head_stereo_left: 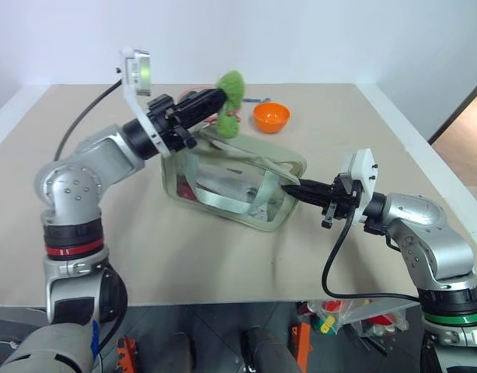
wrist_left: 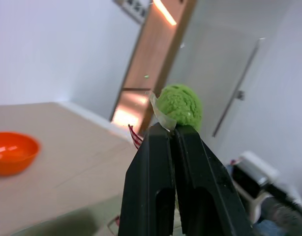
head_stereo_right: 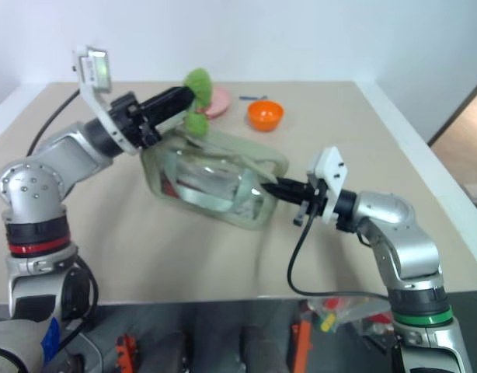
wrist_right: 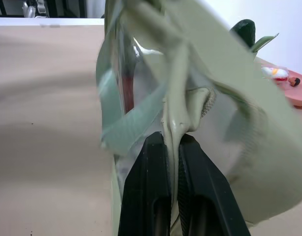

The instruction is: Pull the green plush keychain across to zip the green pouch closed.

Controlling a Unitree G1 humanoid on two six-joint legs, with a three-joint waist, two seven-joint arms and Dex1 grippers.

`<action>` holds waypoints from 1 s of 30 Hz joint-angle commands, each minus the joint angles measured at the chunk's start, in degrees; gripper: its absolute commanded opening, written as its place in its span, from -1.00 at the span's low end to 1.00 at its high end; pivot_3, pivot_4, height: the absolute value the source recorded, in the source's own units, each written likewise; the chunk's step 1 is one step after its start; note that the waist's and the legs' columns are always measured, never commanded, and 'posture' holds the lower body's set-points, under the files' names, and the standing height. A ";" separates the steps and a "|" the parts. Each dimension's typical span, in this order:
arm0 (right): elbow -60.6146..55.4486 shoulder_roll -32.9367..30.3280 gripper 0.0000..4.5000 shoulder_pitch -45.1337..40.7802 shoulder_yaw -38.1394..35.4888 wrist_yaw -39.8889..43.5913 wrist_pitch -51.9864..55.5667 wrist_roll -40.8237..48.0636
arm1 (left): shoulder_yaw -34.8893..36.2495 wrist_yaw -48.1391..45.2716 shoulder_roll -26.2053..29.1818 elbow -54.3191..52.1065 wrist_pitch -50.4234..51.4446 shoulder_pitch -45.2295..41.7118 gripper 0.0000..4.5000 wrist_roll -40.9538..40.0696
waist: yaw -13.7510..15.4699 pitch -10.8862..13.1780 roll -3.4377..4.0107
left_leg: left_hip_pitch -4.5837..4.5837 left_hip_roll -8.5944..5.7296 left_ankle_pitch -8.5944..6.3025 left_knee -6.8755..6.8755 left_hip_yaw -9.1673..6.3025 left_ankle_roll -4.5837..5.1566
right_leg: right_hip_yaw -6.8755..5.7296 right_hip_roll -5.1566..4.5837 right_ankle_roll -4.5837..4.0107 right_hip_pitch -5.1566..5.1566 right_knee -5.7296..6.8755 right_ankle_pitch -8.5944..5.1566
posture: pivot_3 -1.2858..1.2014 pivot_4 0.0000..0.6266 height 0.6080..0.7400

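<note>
Pinching the green plush keychain point(head_stereo_left: 231, 92) in our shut left gripper point(head_stereo_left: 221, 96), lifted above the far-left end of the green pouch point(head_stereo_left: 231, 183), we judge the pull must run along its length toward our right gripper point(head_stereo_left: 291, 189), clamped tight on a pale end tab.

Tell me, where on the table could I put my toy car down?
The near side of the table, in front of the green pouch, is bare. So is the far left corner. It is crowded around the pouch, and behind it by the orange bowl and pink plate.
</note>
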 commanded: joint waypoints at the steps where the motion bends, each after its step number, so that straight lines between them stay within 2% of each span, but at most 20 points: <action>1: -1.42 -0.08 -1.00 -1.35 0.05 0.23 -0.45 0.32 | -2.17 -0.64 0.39 -3.88 -0.37 0.63 -0.99 0.54 | -0.04 0.00 0.00 | 0.01 0.00 0.00 -0.01 0.00 0.00 | 0.00 0.01 0.00 -0.01 0.00 0.00 | 0.03 -0.52 1.00; 12: -0.49 -0.07 -1.00 -0.92 0.05 1.06 -1.16 -0.07 | -0.53 -3.66 11.34 -4.40 -0.47 5.05 -0.99 3.65 | 0.01 0.01 0.01 | 0.04 -0.03 0.01 -0.01 -0.02 0.00 | -0.02 -0.01 -0.01 0.03 0.00 -0.01 | 0.03 -0.52 1.00; 22: 1.12 0.12 -1.00 -1.61 1.03 2.26 -2.59 -0.40 | -6.59 -8.58 12.55 -7.89 -0.94 8.20 -0.99 7.60 | 0.03 0.01 0.00 | 0.04 -0.03 0.01 0.01 -0.03 0.00 | -0.04 -0.02 -0.01 0.05 -0.01 -0.01 | 0.03 -0.52 1.00; 27: 1.55 0.12 -1.00 -1.72 1.32 2.88 -3.04 -0.61 | -8.12 -11.83 15.47 -6.85 -0.96 7.58 -0.25 10.14 | -0.05 0.01 0.00 | 0.06 -0.01 0.01 0.00 -0.03 0.00 | -0.04 0.01 -0.02 0.04 0.00 -0.01 | 0.03 -0.52 1.00; 30: 1.67 0.20 -1.00 -1.65 1.43 3.11 -3.24 -0.74 | -8.16 -16.07 19.59 -5.91 -1.00 6.65 0.16 11.25 | -0.05 0.01 0.00 | 0.06 0.00 0.01 -0.01 -0.03 0.00 | -0.04 0.02 -0.02 0.02 0.00 -0.01 | 0.03 -0.52 1.00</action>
